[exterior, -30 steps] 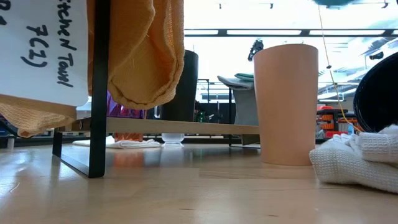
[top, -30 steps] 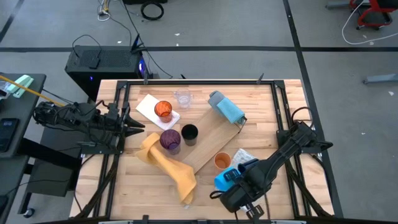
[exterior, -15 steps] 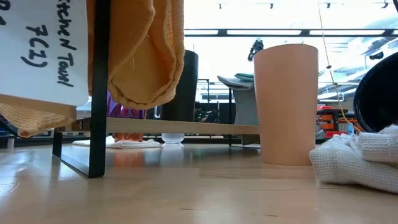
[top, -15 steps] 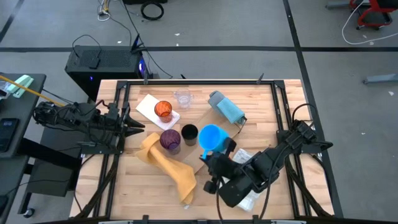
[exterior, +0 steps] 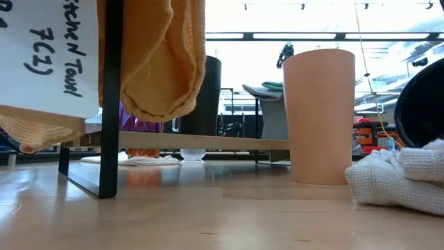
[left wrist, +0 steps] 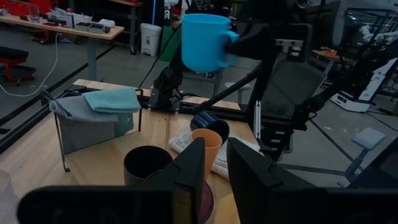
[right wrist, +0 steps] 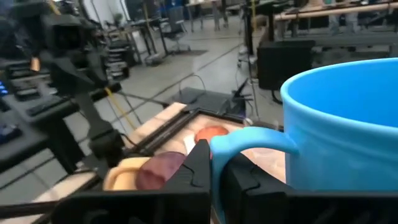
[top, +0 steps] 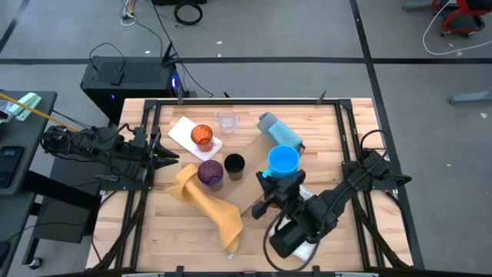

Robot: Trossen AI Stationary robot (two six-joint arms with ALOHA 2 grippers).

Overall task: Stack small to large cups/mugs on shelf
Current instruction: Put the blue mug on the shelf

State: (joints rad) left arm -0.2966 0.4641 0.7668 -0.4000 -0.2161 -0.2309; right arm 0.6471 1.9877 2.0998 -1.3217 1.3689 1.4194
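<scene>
My right gripper (top: pixel 270 178) is shut on the bright blue mug (top: pixel 283 159), held high over the slanted wooden shelf board (top: pixel 257 165), beside the blue-grey cloth (top: pixel 278 132). The mug also shows in the left wrist view (left wrist: pixel 207 42). The purple cup (top: pixel 210 172) and the black cup (top: pixel 234 165) stand upright by the board's left edge. The red-tinted cup (top: pixel 201 136) stands on a white napkin, with the clear cup (top: pixel 226 121) beside it. The orange cup (left wrist: pixel 206 142) and the dark navy mug (left wrist: pixel 210 122) stand under my right arm. My left gripper (top: pixel 171 156) is open at the table's left edge. My right gripper pinches the blue mug's handle (right wrist: pixel 249 144) between its two fingers (right wrist: pixel 200 167), coming level from the table's near side. The mug is upright, its mouth up, lifted clear of the shelf and the table.
A yellow towel (top: pixel 207 201) hangs over the shelf frame's near left part, clear of the table. A white cloth (exterior: pixel 402 173) lies at the near right beside the orange cup (exterior: pixel 322 114). The shelf's black frame leg (exterior: pixel 109 104) stands close to the low camera.
My right gripper has risen from the table's near right area and carried the blue mug toward the far edge, first over the board's middle, then a little to the right. The mug is now upright, high above the shelf board near the blue-grey cloth.
</scene>
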